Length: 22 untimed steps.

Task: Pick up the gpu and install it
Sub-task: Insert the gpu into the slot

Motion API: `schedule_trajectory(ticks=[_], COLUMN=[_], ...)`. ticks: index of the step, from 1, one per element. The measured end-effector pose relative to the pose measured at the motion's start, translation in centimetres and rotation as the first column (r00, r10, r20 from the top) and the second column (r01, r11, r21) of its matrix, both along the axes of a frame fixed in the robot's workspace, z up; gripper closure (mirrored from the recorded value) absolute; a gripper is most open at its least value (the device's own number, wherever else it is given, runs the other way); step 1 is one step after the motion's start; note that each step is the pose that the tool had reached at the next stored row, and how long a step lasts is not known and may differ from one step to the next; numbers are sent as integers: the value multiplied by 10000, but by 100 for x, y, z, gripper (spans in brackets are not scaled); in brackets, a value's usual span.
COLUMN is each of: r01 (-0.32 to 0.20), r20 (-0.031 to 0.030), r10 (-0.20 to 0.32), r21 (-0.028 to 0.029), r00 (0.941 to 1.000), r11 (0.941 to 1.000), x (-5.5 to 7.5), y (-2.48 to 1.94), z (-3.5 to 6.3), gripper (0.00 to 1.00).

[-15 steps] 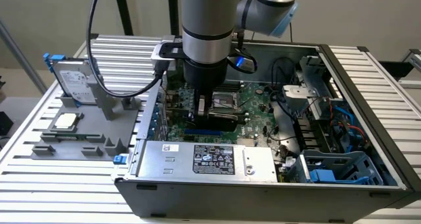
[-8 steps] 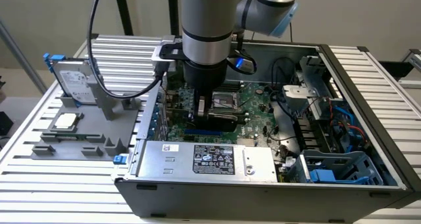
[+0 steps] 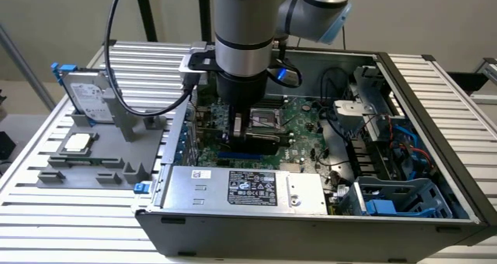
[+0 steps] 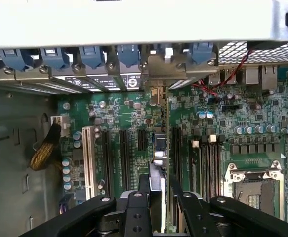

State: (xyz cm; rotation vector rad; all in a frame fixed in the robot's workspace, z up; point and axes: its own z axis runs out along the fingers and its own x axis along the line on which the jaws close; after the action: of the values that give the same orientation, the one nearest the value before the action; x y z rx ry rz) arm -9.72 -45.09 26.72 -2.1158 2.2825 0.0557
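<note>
In the wrist view the gpu point(image 4: 159, 148) is seen edge-on, standing upright over the green motherboard point(image 4: 223, 133) among the expansion slots. Its silver bracket point(image 4: 156, 91) sits against the case's rear slot row. My gripper point(image 4: 159, 190) is shut on the card's near end, one black finger on each side. In the exterior view the gripper point(image 3: 256, 137) is low inside the open computer case point(image 3: 435, 130), just in front of the CPU socket point(image 3: 268, 118), with the dark gpu point(image 3: 264, 143) under it.
A hard drive with blue rails point(image 3: 89, 95) and a small square CPU chip point(image 3: 78, 142) rest in a grey holder point(image 3: 101, 159) at the exterior view's left. The power supply point(image 3: 241, 185), a blue drive cage point(image 3: 404, 197) and loose cables point(image 3: 341, 130) crowd the case interior.
</note>
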Motion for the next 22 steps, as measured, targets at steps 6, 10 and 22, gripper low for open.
schedule_trajectory(ticks=[6, 10, 22], r01=[-110, -162, -184], r20=[1, -1, -5], r10=[110, 162, 184], r21=[-2, -68, -314], r00=[9999, 9999, 9998], r11=[9999, 9998, 9993], x=[-19, -27, -28], y=[25, 41, 76], z=[-23, -40, -86], gripper=[100, 100, 100])
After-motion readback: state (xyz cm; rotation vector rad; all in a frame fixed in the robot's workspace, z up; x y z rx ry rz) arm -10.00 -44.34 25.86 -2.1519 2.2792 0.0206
